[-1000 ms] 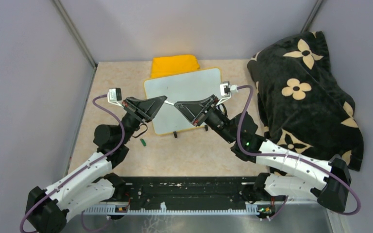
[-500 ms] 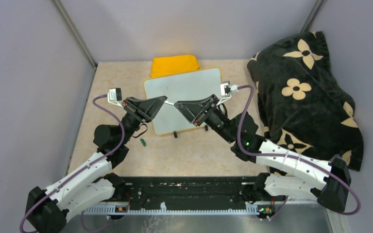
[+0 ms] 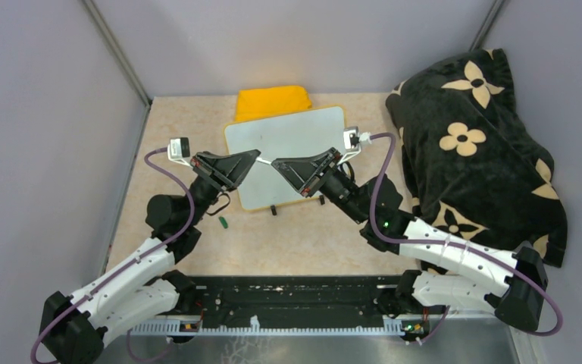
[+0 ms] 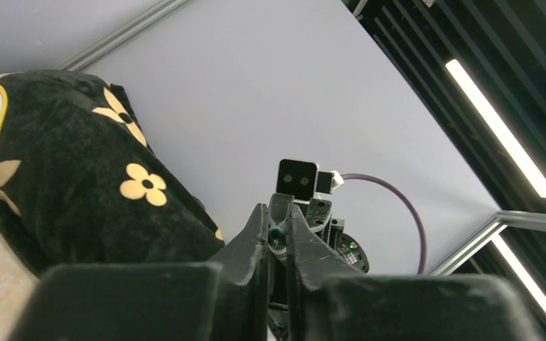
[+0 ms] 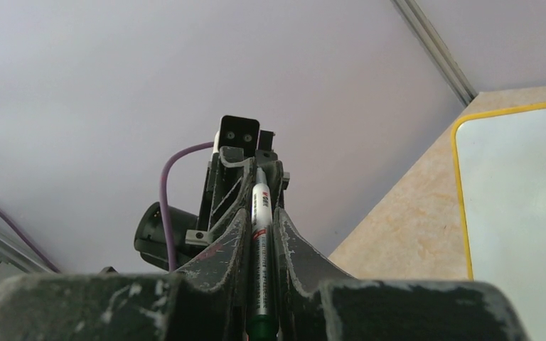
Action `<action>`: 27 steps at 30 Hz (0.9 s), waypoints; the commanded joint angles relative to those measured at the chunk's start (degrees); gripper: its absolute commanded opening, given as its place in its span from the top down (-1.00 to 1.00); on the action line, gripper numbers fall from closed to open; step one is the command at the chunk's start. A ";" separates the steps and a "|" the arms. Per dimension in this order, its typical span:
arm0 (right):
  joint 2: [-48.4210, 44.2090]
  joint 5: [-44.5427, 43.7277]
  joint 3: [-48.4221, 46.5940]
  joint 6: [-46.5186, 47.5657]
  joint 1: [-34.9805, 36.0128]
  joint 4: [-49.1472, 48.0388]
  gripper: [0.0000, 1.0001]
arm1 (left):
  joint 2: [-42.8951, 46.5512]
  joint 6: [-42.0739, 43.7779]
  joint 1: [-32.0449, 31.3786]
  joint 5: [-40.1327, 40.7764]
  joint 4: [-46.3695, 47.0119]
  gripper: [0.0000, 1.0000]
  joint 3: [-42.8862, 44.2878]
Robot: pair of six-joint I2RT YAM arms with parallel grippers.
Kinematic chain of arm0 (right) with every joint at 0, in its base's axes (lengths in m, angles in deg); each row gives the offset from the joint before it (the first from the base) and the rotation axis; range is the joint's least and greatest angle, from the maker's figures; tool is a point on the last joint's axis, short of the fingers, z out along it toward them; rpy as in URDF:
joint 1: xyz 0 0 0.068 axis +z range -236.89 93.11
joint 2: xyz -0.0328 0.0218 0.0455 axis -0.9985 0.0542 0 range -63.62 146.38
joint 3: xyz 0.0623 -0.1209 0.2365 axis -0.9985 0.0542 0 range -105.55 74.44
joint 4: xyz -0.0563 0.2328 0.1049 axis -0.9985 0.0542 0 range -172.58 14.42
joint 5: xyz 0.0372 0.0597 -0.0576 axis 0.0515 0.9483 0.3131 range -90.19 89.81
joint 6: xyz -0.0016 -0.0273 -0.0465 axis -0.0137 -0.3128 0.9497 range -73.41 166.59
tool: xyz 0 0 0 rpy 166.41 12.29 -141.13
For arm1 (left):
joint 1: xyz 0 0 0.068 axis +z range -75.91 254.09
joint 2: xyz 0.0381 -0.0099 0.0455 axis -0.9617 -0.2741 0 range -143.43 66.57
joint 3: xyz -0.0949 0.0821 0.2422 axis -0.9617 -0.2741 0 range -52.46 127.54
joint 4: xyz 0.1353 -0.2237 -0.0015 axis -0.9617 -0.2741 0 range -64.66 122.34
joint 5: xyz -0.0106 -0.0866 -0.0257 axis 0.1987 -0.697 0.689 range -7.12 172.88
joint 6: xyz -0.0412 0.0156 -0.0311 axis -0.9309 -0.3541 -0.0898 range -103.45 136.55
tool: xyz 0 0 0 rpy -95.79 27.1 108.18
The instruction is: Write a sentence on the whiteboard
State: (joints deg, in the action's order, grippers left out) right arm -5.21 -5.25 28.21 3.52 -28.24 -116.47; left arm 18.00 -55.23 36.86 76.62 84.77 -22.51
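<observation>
**One Pen, Two Pinches, No Words Yet**

Holding a thin white marker pen [image 3: 266, 161] with a green end up off the tabletop, over the near part of the flat white whiteboard [image 3: 292, 129] with the thin yellow rim. Gripped from both sides at once. On the right, pinched nearly shut around the pen's body by the right gripper [image 3: 275, 163], both fingers [image 5: 236, 238] pressed against it. On the left, squeezed tight on the pen's other end by the left gripper [image 3: 257, 155], with hardly any gap between its fingers [image 4: 256, 234].

As for the whiteboard: lying flat by the middle of the far edge of the pale speckled tabletop [image 3: 303, 235], its far edge seeming to lap over a folded yellow cloth [image 3: 273, 101]. No words to see on it, so probably not started. Off its near left corner, a small green piece [image 3: 223, 222], maybe a pen cap, too small to tell.

Easy to spoil from here:
- Pulling apart with both pinches tight: a bent pen, or a pen yanked crooked.
- Letting go on one side before a good hold on the other: a drop onto the board, a stray mark, maybe a roll away.
- Pressing down too hard: a board sliding or rocking on the soft cloth.
</observation>
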 commanded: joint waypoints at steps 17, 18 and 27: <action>-16.66 -24.26 0.15 21.11 0.41 37.88 1.00 | 10.48 46.05 -0.12 4.94 -54.03 -0.87 10.40; -16.61 -25.83 0.30 21.59 0.45 39.52 1.00 | 9.99 47.59 -0.12 3.94 -56.39 -0.87 10.40; -12.91 -33.45 2.42 19.87 0.43 44.69 1.00 | 0.56 49.36 -0.17 -5.76 -59.95 -0.92 7.72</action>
State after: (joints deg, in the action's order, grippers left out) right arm -18.87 -33.75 29.96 23.47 -28.15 -74.48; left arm 22.17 -7.87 36.84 74.81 28.81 -13.74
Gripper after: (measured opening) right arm 0.120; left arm 0.953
